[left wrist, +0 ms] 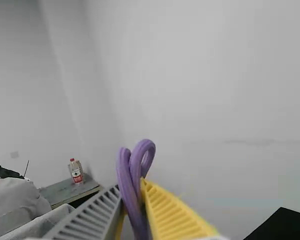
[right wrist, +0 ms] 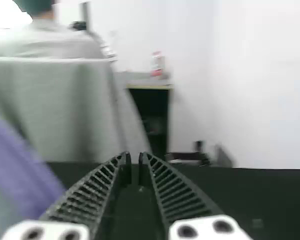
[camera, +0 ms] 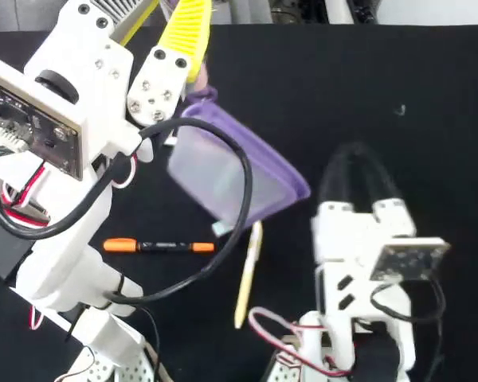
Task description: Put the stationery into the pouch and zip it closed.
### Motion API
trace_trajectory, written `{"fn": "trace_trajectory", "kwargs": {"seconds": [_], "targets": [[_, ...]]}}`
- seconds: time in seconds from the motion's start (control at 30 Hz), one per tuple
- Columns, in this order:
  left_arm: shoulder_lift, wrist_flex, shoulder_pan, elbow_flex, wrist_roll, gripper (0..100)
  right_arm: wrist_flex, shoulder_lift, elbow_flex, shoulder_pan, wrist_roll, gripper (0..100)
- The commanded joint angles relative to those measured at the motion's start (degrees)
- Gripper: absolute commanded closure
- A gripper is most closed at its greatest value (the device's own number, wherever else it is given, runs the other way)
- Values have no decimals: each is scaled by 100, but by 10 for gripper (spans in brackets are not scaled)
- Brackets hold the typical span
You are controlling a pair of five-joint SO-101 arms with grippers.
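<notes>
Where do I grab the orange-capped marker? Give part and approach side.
Take the marker at its black middle, from straight above, jaws across its width. It lies flat on the table with both long sides free; a mid-barrel grip should keep it level.

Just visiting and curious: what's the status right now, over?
Left gripper shut on pouch edge. Right gripper shut, empty. Marker and pencil on table, outside pouch. Nothing blocking them.

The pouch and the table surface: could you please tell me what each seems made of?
The pouch looks like soft plastic: a frosted, translucent panel with an opaque purple rim. The table looks matte black, possibly cloth; it shows no glare.
</notes>
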Motion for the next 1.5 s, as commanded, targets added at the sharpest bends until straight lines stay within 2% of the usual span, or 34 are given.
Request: {"fn": "trace_trajectory", "kwargs": {"seconds": [0.0,0.1,0.27,0.4,0.57,0.67,0.73,0.87,0.93,1.07,1.27,1.33,1.47], "targets": [[-105,-9,-22,-154,-9,971,642,-505,-426,-1468,-281,949],[-105,-9,-22,-154,-9,971,1029,-514,-787,-2488,-35,949],[88,9,-22,-154,-9,971,1257,-514,-664,-4185,826,949],[501,545,-22,-180,-9,971,1134,-453,-365,-5345,1407,949],[949,1345,-22,-189,-9,972,1178,-505,-92,-5248,1978,948],[1011,1662,-31,-189,-9,972,1653,-505,-101,-5240,2303,943],[1011,1881,-154,-189,-9,972,1960,-505,-110,-5240,2567,900],[1020,1881,-848,-180,-9,971,2312,-505,-110,-5231,2910,756],[1055,1881,-1314,-154,-9,971,2312,-505,-127,-5231,2910,721],[1064,1881,-2105,-154,-9,971,2312,-514,-514,-5231,2919,721],[1011,1881,-2229,-180,-9,971,2347,-514,-1068,-5222,2910,721],[1002,1881,-2220,-198,-9,971,2347,-505,-936,-4993,2901,721],[1002,1881,-2255,-189,-9,971,2048,-514,-338,-4018,2910,719]]}}
